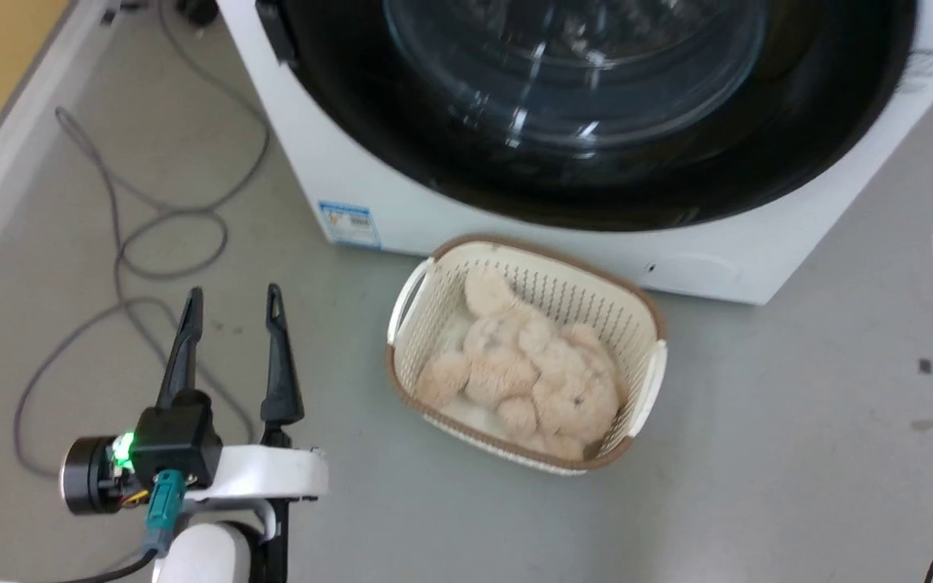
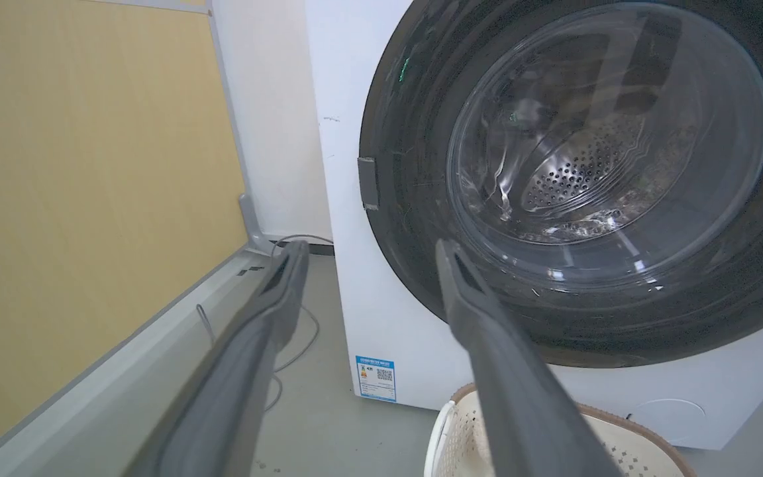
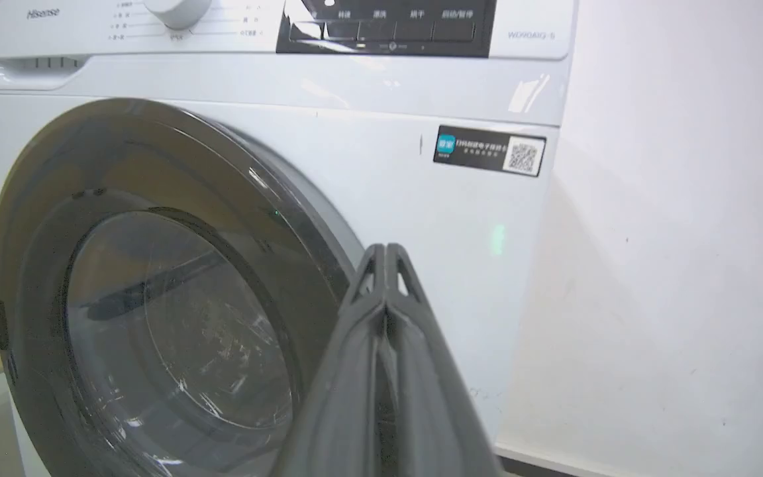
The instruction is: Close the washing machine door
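The white washing machine [image 1: 313, 170] stands at the top of the head view, with its control panel in the right wrist view [image 3: 381, 26]. The washing machine door [image 1: 337, 105], glossy black around a clear glass bowl, lies against or very near the front; the steel drum shows through the glass [image 2: 580, 172]. A grey edge runs along its right side [image 3: 328, 218], and I cannot tell if it is latched. My left gripper [image 1: 232, 291] is open and empty, low and left of the door [image 2: 371, 245]. My right gripper [image 3: 386, 248] is shut on nothing, before the door's right edge.
A cream laundry basket [image 1: 547, 255] with a beige plush toy [image 1: 523, 372] sits on the floor just below the door. Grey cables [image 1: 167, 243] loop over the floor at the left. A yellow wall panel [image 2: 90, 199] with a grey skirting runs along the left.
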